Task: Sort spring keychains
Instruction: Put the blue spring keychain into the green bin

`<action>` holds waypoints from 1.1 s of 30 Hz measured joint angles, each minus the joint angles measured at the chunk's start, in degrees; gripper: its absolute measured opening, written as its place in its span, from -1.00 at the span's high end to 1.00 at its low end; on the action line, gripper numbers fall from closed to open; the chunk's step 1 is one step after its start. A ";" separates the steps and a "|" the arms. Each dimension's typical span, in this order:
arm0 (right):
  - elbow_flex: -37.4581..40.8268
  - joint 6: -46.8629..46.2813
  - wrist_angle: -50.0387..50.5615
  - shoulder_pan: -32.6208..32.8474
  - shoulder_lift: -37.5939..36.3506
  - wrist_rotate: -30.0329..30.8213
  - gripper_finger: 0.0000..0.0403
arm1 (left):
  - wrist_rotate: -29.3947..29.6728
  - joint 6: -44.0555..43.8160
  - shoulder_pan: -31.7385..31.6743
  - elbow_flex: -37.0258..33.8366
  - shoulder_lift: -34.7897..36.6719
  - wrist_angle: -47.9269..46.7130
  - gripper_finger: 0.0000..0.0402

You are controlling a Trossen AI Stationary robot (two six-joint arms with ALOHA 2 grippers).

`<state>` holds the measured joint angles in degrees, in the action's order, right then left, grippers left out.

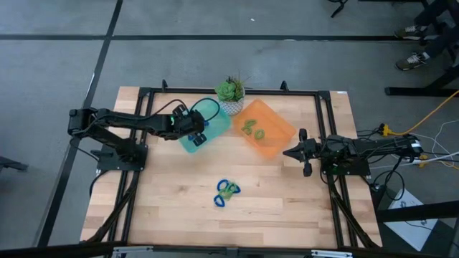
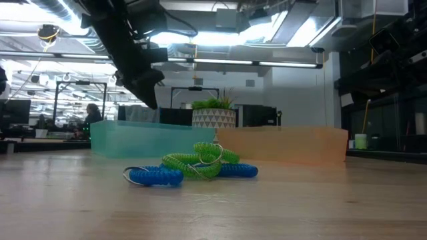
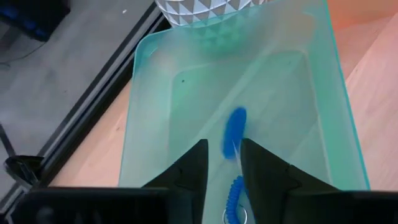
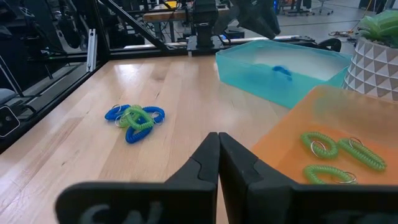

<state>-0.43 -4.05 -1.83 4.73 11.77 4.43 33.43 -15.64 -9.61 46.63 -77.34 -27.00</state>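
Note:
A tangled pile of blue and green spring keychains (image 1: pixel 226 191) (image 2: pixel 193 167) (image 4: pixel 135 118) lies on the table's near middle. Blue keychains (image 3: pixel 234 132) lie in the teal tray (image 1: pixel 215 115) (image 3: pixel 149 93). Three green keychains (image 1: pixel 252 129) (image 4: pixel 336 152) lie in the orange tray (image 1: pixel 276 140). My left gripper (image 1: pixel 201 131) (image 3: pixel 222 144) hangs open over the teal tray, with a blue keychain showing past its fingertips. My right gripper (image 1: pixel 287 153) (image 4: pixel 218 135) is shut, empty, and hovers beside the orange tray's right side.
A potted plant (image 1: pixel 231 92) (image 3: pixel 205 9) in a white patterned pot stands at the table's far edge, between the two trays. A black frame (image 1: pixel 323 115) borders the wooden top. Bare wood lies around the pile on the near half of the table.

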 joint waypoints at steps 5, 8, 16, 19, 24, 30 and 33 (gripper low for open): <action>0.00 0.02 0.01 0.00 -0.01 0.00 0.96 | -1.74 -0.11 0.37 0.00 0.00 0.04 0.42; 0.00 0.02 0.00 0.02 0.00 0.00 0.96 | -6.61 -0.09 1.62 0.00 -0.02 0.71 0.39; 0.00 0.00 0.00 0.00 0.00 0.00 0.96 | -11.98 3.80 7.45 0.00 -0.02 3.69 0.43; 0.00 0.01 0.00 0.02 0.00 0.00 0.96 | -14.72 3.19 9.82 0.00 -0.02 5.27 0.45; 0.00 0.02 0.00 0.01 0.00 0.00 0.96 | -23.77 -0.20 14.19 0.00 -0.02 8.15 0.45; 0.00 0.02 0.00 0.00 0.00 0.00 0.96 | -30.20 -0.20 20.90 0.00 -0.02 14.94 0.44; 0.00 0.02 0.00 0.01 0.00 0.00 0.96 | -30.15 0.68 23.55 0.00 -0.02 18.33 0.43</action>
<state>-0.43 -4.03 -1.83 4.75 11.77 4.43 3.28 -14.96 13.95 46.63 -77.36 -8.67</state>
